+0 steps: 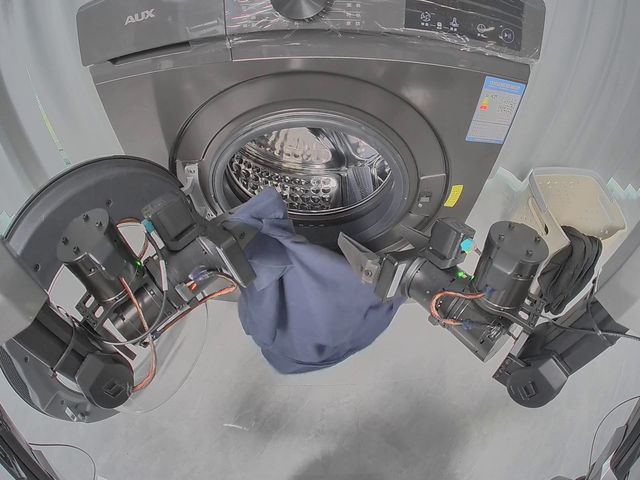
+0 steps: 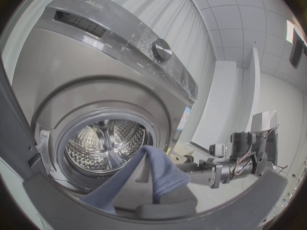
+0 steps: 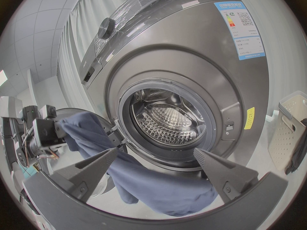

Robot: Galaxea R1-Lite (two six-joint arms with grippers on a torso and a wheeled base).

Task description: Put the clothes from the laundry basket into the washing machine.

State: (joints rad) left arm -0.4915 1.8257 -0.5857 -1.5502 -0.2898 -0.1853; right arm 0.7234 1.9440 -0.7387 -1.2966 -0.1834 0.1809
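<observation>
The left gripper [image 1: 243, 225] was clamped on a blue garment [image 1: 310, 295] at 8 o'clock of the washing machine [image 1: 320, 95] opening. The right gripper [image 3: 155, 154] gaped empty at 5 o'clock.

The left black gripper [image 1: 233, 228] angles inward from its bent wrist, its fingers apparently pinched on a fold of the dark blue fabric garment [image 1: 303, 301], though cloth covers the tips. The right black gripper [image 3: 155, 150] points forward, its grey wedge-shaped fingers [image 3: 224, 173] spread wide, holding nothing.

Matt blue cloth garment [image 1: 313, 301], glossy perforated steel drum [image 1: 283, 183]
</observation>
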